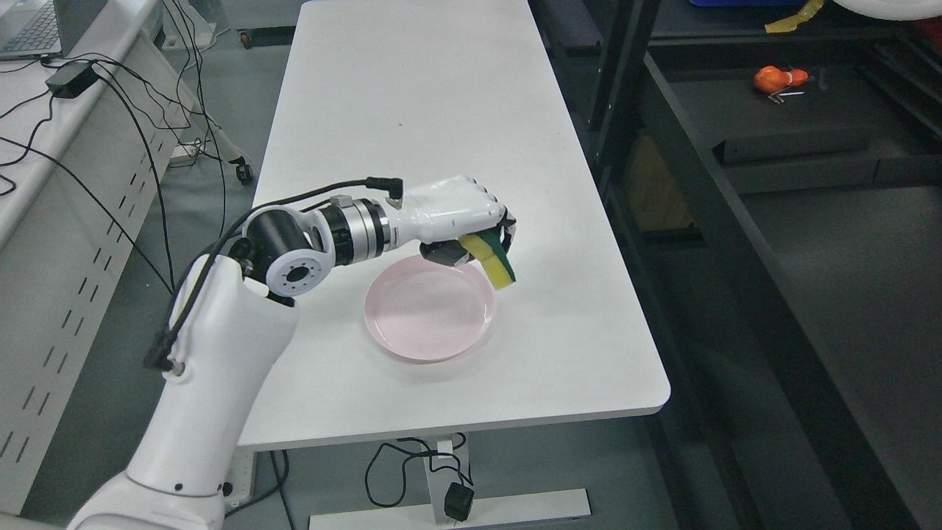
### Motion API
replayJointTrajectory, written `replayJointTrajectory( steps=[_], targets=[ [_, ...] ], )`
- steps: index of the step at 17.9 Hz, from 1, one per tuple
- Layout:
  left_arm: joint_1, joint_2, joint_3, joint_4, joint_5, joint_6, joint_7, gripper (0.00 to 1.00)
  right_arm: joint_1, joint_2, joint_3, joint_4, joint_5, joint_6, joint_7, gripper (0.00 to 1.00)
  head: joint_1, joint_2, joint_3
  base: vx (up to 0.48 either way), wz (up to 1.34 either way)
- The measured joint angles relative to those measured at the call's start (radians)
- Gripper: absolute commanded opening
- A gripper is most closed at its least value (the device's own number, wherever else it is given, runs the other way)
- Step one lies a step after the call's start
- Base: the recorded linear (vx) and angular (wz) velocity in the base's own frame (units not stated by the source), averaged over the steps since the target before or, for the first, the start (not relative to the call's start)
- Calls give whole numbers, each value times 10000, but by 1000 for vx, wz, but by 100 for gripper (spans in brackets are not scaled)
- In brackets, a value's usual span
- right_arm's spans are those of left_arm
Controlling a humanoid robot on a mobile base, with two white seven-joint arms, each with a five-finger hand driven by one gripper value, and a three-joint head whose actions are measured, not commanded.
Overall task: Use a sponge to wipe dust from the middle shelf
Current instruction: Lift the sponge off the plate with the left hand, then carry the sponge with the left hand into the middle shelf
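Observation:
My left hand (pixel 482 232) hovers above the white table (pixel 441 110), just over the far right rim of a pink plate (pixel 412 324). Its fingers are curled around a yellow sponge with a green scouring side (pixel 494 262), which hangs down and to the right out of the fist. The sponge's lower end sits above the plate's right edge. A dark metal shelf unit (pixel 736 213) stands to the right of the table, its shelf surface (pixel 795 110) well away from the hand. The right arm does not show.
An orange toy (pixel 778 78) lies on the dark shelf at the upper right. A grey desk with a laptop (pixel 33 29), a power brick and cables stands at the left. Under the table a cable and plug (pixel 458 502) rest on its foot.

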Motion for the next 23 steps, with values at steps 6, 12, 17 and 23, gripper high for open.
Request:
replayJointTrajectory(
  steps=[6,12,17,23],
  targets=[
    [941,-405,2590,-201,4759,3801,4288,0,0,0,0,0,0,0,2,100,0,0,0,-16,-2],
    [2862,-605,3743,-666,7587,4436,5628,0,-2,0,-1,0,0,0,2,100,0,0,0,-86,37],
    [4351,-710,4141,-1392,8752,3620,5701,0,0,0,-1,0,0,0,2,100,0,0,0,-143,-171],
    [5211,-772,4120,-1988,9165,3387,5702,0,1,0,0,0,0,0,2,100,0,0,0,-240,-298]
  ],
)
